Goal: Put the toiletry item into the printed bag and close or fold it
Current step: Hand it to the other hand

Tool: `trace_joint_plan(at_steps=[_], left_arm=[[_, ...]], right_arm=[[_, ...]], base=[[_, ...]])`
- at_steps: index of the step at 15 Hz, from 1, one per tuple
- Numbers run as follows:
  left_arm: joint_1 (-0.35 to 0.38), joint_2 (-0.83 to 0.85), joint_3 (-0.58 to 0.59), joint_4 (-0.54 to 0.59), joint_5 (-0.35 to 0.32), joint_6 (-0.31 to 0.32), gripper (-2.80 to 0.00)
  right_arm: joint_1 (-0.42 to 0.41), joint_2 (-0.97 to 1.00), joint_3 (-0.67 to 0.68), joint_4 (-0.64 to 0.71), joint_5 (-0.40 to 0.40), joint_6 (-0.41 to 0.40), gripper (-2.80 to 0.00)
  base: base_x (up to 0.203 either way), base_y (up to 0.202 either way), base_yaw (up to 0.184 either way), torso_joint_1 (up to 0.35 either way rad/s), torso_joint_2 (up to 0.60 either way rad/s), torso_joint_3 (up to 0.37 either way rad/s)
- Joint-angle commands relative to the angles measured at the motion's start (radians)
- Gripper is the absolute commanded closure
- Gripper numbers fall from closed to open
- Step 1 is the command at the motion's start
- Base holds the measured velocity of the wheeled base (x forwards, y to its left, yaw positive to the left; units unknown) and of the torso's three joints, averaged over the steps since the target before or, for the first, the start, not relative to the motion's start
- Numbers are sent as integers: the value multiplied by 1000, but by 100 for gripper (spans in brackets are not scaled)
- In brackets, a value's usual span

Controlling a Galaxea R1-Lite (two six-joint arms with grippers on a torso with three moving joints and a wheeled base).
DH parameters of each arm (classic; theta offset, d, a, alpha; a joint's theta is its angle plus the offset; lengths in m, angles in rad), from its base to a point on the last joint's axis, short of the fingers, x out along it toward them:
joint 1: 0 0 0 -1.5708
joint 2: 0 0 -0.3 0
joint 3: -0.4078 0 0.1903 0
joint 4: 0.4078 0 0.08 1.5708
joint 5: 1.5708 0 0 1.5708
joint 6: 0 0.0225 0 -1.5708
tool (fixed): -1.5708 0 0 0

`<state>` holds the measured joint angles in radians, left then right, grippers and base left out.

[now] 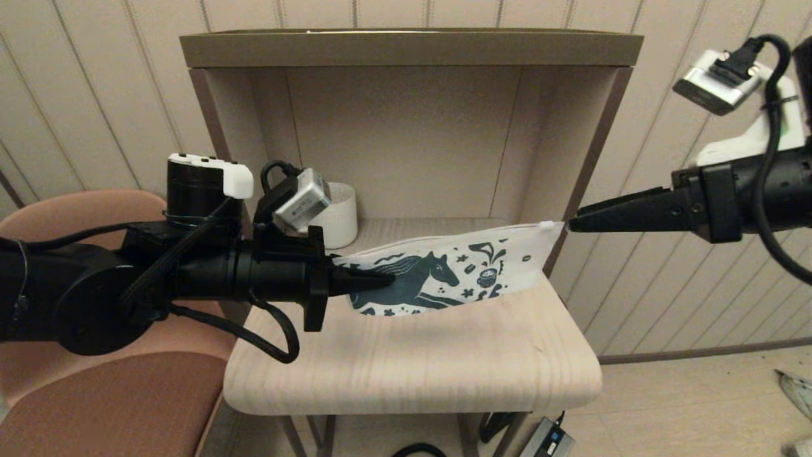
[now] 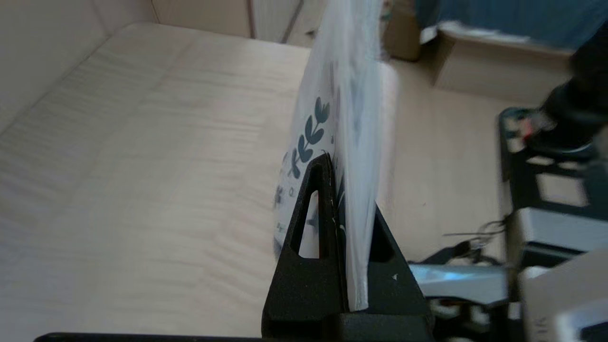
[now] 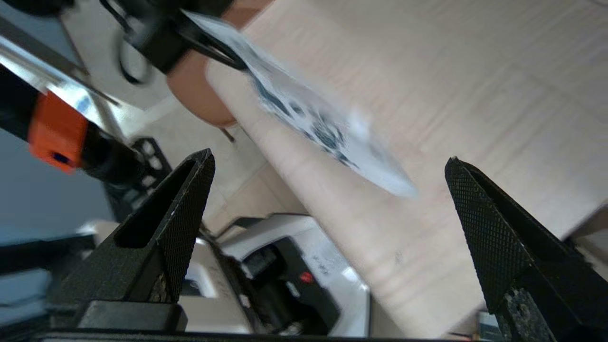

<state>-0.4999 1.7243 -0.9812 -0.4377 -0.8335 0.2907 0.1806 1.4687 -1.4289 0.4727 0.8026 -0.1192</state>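
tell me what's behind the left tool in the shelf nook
A white ribbed mug stands at the back of the nook, partly hidden by the left tool, which is clamped on the printed bag.

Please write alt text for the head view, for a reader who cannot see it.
The left gripper pinches one end of the printed bag, holding it above the wooden table. The open right gripper sits just off its far corner; a white mug stands behind.
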Motion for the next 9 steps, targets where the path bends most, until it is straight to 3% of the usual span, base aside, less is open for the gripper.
trace_joint_plan(at_steps=[1,6,9], left_arm=[[1,-5,-4,-3,-15,-16,0],[6,-8,-17,-3,-18,-45,0],[6,-19,-17,2,-20,-47,0]], right_arm=[[-24,24,32,0,24,-69,-280],[-28,152,58,-40,72,-253,-280],[-24,199,60,-115,102,-290,-280]], base=[[0,0,0,0,0,0],[0,0,0,0,0,0],[0,0,0,0,0,0]])
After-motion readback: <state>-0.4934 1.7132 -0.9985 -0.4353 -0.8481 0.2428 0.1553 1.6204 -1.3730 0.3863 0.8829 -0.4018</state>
